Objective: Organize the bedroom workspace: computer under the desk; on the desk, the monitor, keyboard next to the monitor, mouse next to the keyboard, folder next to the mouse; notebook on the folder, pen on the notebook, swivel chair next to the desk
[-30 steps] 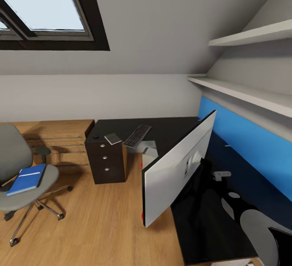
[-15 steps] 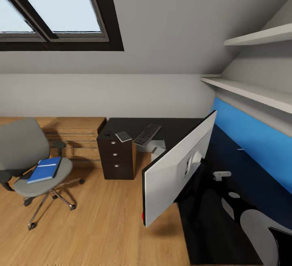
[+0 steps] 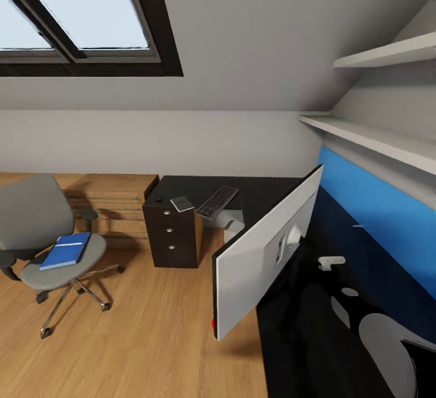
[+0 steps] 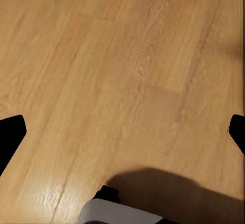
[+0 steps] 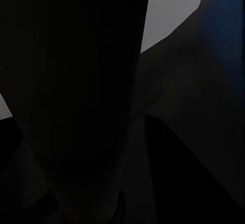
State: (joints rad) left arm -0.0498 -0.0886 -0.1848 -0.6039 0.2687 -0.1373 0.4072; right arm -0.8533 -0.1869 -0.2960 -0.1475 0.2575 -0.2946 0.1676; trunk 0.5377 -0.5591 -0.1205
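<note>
Currently the folder (image 3: 65, 250) is seen lying on the swivel chair (image 3: 36, 228), well apart from the worktop (image 3: 266, 195), where keyboard (image 3: 218, 202) and notebook (image 3: 181, 203) lie. Left jaws (image 4: 122, 132) are spread over the floor (image 4: 122, 65); right jaws' state cannot be told.

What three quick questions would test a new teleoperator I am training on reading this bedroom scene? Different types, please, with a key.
1. True or false: the bright-blue flat folder lies on the seat of the grey upholstered swivel chair.
2. Multiple choice: the slim black keyboard rests on (a) the wooden floor, (b) the black-topped L-shaped desk, (c) the white wall shelf.
3. Fill in: the thin grey-covered notebook lies on the desk end above the black drawers with round silver ____.

Key: 1 true; 2 b; 3 knobs.
</note>
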